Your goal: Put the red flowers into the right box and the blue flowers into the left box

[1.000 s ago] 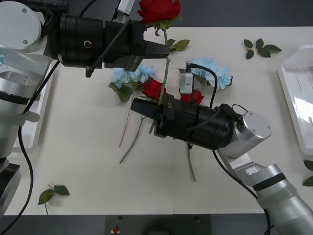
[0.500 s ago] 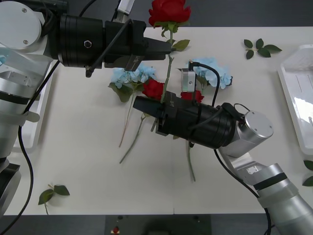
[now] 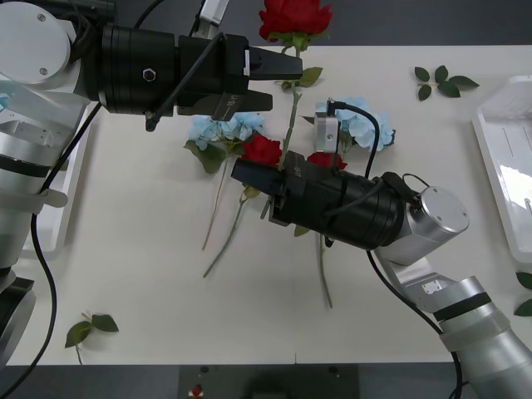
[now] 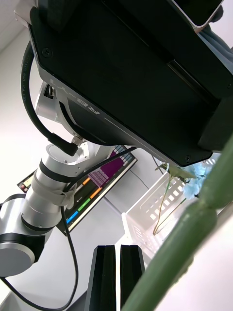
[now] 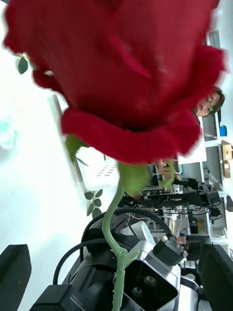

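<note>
- Currently the raised red rose [image 3: 293,17] stands upright over the far middle of the table [image 3: 141,274], its stem [image 3: 289,125] running down into the right gripper [image 3: 274,179].
- We judge that gripper's black fingers [image 4: 119,277] are clamped together on the stem; the exact contact is hidden.
- We see the left gripper [image 3: 278,79] beside the stem just under the bloom, fingers [image 5: 14,272] spread apart, gripping nothing.
- Two more red roses [image 3: 262,150] and two blue flowers [image 3: 223,129] lie on the table beneath, near the middle.
- We should keep the left jaws clear of the stem and carry the rose right, high enough to pass the blooms beneath.
- We release only over the right box [image 3: 507,166] at the right edge; the left box [image 3: 58,199] sits at the left edge.
</note>
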`<move>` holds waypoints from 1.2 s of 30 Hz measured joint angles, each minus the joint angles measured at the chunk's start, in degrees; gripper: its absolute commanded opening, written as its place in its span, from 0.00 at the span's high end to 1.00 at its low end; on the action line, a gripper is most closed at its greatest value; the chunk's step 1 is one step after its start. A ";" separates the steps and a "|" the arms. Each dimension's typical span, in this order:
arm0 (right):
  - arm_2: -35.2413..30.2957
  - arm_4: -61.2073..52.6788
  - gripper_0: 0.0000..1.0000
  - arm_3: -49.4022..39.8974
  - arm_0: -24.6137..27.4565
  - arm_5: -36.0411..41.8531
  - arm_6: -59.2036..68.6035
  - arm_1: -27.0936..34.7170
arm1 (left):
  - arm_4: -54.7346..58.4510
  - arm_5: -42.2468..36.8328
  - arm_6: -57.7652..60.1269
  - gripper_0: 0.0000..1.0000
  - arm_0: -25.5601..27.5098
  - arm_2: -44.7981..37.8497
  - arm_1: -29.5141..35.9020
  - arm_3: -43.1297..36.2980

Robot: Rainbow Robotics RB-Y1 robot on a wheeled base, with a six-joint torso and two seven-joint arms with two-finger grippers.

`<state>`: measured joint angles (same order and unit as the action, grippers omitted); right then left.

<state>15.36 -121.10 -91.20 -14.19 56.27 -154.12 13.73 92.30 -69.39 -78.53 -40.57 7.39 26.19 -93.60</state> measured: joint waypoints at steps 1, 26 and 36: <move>0.00 0.00 1.00 0.00 0.00 0.00 0.00 0.01 | 0.00 0.00 0.00 0.00 0.00 0.00 0.00 0.00; -17.19 31.44 1.00 -0.03 -5.84 10.38 34.12 19.91 | 3.50 1.46 0.00 0.00 0.84 -2.12 2.55 0.29; -15.35 34.80 1.00 3.37 -7.47 10.33 45.43 40.29 | 0.36 -1.41 -0.01 0.00 5.36 -2.12 11.65 0.30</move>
<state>0.01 -86.30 -87.83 -21.66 66.60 -108.69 54.02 92.66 -70.79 -78.54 -35.20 5.28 37.85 -93.30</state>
